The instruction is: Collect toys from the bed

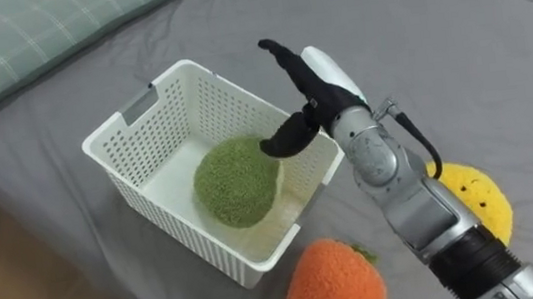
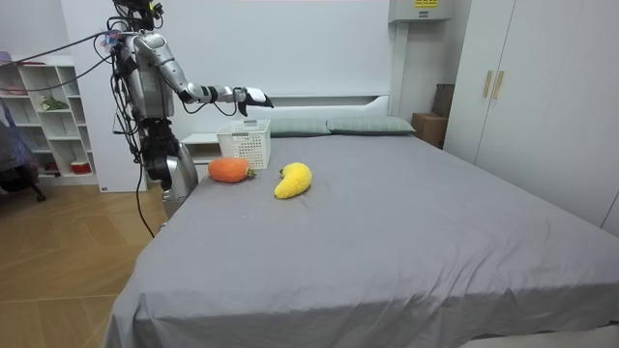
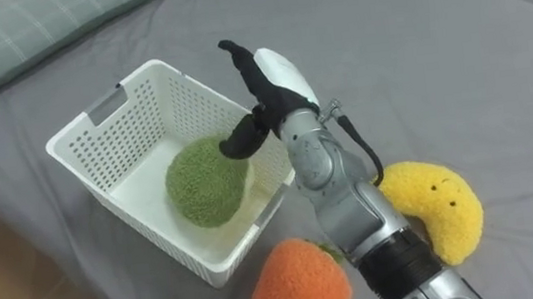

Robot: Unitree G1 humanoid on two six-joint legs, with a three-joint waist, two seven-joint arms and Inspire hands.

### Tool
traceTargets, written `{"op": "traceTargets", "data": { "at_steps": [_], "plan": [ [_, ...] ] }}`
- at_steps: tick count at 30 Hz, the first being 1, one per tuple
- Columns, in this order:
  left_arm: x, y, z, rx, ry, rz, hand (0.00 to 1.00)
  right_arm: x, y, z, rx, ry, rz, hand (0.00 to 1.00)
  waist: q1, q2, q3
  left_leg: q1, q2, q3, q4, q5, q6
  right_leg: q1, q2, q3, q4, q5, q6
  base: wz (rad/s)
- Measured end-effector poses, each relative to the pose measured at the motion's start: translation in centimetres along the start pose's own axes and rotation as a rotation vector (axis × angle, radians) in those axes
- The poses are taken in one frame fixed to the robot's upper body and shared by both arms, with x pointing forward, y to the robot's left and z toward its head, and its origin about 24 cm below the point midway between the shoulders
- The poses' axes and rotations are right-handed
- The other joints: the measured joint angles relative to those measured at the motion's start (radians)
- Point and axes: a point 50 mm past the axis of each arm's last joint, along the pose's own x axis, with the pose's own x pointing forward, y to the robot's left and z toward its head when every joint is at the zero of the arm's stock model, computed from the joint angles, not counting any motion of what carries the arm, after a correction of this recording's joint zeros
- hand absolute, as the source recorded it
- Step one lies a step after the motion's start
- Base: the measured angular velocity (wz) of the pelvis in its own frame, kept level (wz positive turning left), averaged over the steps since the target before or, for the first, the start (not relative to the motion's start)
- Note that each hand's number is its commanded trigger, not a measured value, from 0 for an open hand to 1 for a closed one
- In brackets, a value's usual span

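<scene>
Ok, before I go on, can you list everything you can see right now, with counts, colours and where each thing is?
basket: one, white, on the bed near its edge
green plush toy: one, green, inside the basket
orange plush toy: one, orange, on the bed beside the basket
yellow plush toy: one, yellow, on the bed past the orange one
pillows: two, pale green check, at the head of the bed
bed: one, grey sheet
shelf unit: one, white, against the wall behind the robot
wardrobe: one, cream, at the room view's right
right hand: one, black and white, open above the basket, holding nothing
</scene>
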Motion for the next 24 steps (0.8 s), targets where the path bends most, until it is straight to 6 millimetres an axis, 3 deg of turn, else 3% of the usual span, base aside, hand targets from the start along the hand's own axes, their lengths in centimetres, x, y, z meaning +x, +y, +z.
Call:
{"op": "traceTargets", "data": {
  "at_steps": [7, 13, 18, 24],
  "plan": [
    [0.0, 0.0, -0.2, -0.023, 0.005, 0.0, 0.0, -0.3, -2.4, -0.6, 0.174, -0.001, -0.128, 0.0, -0.059, 0.011, -0.0059, 0.003, 0.002, 0.017, 0.0, 0.001, 0.002, 0.0, 0.0, 0.023, 0.0, 0.002, 0.003, -0.05],
    [-0.1, -0.1, -0.8, -0.041, 0.014, 0.002, 0.0, -1.7, -4.7, -2.1, 0.223, 0.02, -0.272, 0.0, -0.119, 0.035, -0.0183, 0.02, 0.006, 0.043, -0.007, 0.003, 0.006, 0.004, -0.002, 0.054, 0.004, 0.003, 0.005, -0.13],
    [-0.3, -0.3, -1.1, -0.075, 0.009, 0.003, 0.0, -3.9, -5.9, -5.1, 0.204, 0.102, -0.331, 0.0, -0.169, 0.05, -0.0278, 0.042, 0.013, 0.074, -0.025, 0.001, 0.009, 0.01, -0.001, 0.084, 0.01, 0.003, 0.005, -0.17],
    [-0.6, -0.8, -1.5, -0.08, 0.003, 0.0, 0.0, -5.9, -7.0, -8.0, 0.217, 0.207, -0.409, 0.0, -0.22, 0.057, -0.025, 0.073, 0.019, 0.103, -0.036, -0.001, 0.013, 0.024, 0.0, 0.112, 0.017, 0.003, 0.005, -0.16]
  ]
}}
